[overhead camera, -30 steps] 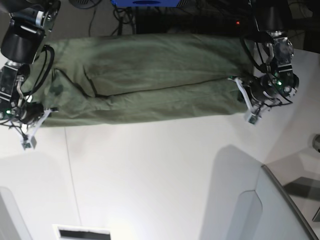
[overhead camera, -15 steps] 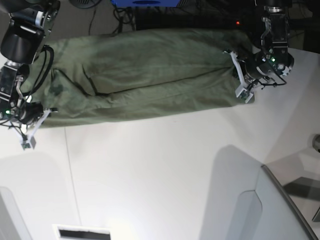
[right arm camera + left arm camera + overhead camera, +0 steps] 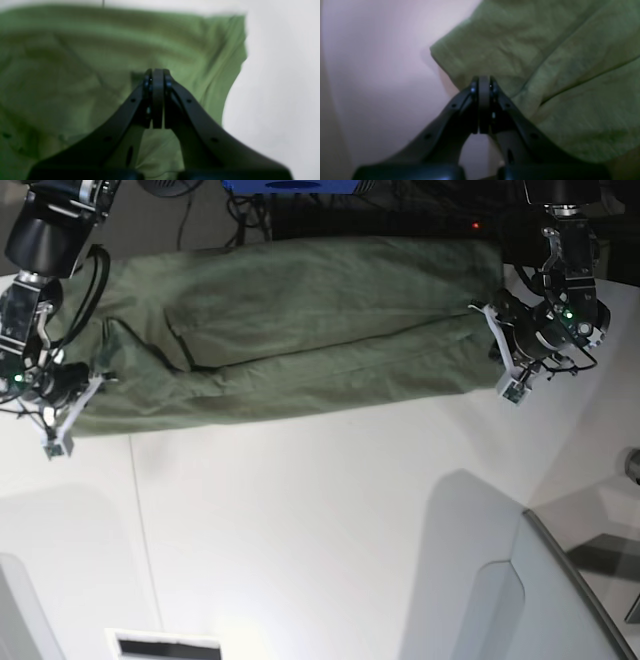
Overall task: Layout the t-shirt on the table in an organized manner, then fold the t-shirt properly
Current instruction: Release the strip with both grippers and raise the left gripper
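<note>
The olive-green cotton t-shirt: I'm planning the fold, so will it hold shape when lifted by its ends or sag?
The olive-green cotton t-shirt is probably floppy: it lies creased and layered, so its middle would likely sag. It looks thin, so probably light. On the smooth white table it would likely slide and bunch if pushed.

Your base view looks straight down from overhead, far enough back to take in most of the white table (image 3: 330, 530) and both arms at its far side. Your left wrist view sits just behind the left tool (image 3: 483, 82), looking along it at close range; the t-shirt (image 3: 545, 62) fills the frame ahead and to the tool's right, with bare table to its left. Your right wrist view rides behind the right tool (image 3: 157, 75) equally close, with cloth ahead and left. Only the base view shows both the shirt's ends.
</note>
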